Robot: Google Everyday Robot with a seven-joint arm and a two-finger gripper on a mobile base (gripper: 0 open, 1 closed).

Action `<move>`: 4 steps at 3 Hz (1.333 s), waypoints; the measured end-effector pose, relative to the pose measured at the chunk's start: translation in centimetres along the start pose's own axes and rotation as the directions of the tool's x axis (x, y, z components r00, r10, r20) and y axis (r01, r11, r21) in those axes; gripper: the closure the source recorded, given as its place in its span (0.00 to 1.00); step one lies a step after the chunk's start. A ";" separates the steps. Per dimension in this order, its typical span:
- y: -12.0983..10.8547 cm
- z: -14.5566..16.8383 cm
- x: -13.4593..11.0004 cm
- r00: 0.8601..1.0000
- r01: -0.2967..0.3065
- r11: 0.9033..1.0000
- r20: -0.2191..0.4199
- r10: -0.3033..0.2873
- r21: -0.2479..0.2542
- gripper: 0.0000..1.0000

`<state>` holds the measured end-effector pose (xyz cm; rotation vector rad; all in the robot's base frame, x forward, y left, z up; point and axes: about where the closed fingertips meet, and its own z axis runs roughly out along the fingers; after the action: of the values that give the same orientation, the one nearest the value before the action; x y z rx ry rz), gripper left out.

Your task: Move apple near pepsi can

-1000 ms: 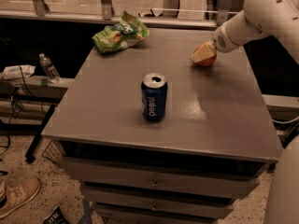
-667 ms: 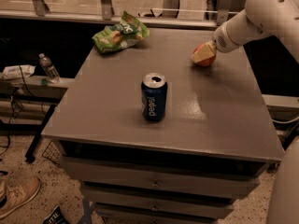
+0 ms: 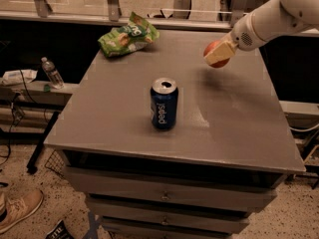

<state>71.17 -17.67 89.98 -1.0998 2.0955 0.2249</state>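
The apple (image 3: 212,49), red and round, is at the table's far right, held in my gripper (image 3: 218,55). A cream finger (image 3: 220,52) covers its front. It hangs slightly above the grey table (image 3: 239,118) and casts a shadow below it. The gripper is shut on the apple, and the white arm reaches in from the upper right. The pepsi can (image 3: 164,105), dark blue with a silver top, stands upright near the table's middle front, to the left of the apple and nearer the camera, well apart from it.
A green snack bag (image 3: 128,34) lies at the table's far left corner. A water bottle (image 3: 51,72) stands on a low shelf to the left. Drawers (image 3: 164,195) sit under the tabletop. A shoe (image 3: 17,210) is on the floor at the lower left.
The gripper with the apple has risen slightly off the table at about the same spot. The can and the bag have not moved.
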 end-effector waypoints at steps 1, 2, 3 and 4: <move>3.7 -2.6 -0.7 0.995 0.102 0.992 0.016 -0.101 -0.078 1.00; 3.7 -2.6 -0.7 0.995 0.103 0.992 0.016 -0.102 -0.079 1.00; 5.8 -3.5 -0.6 0.988 0.153 0.982 0.026 -0.151 -0.107 1.00; 9.6 -4.6 0.4 0.974 0.227 0.957 0.042 -0.223 -0.179 1.00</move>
<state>61.25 -14.11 91.26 -1.4279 1.9402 0.3217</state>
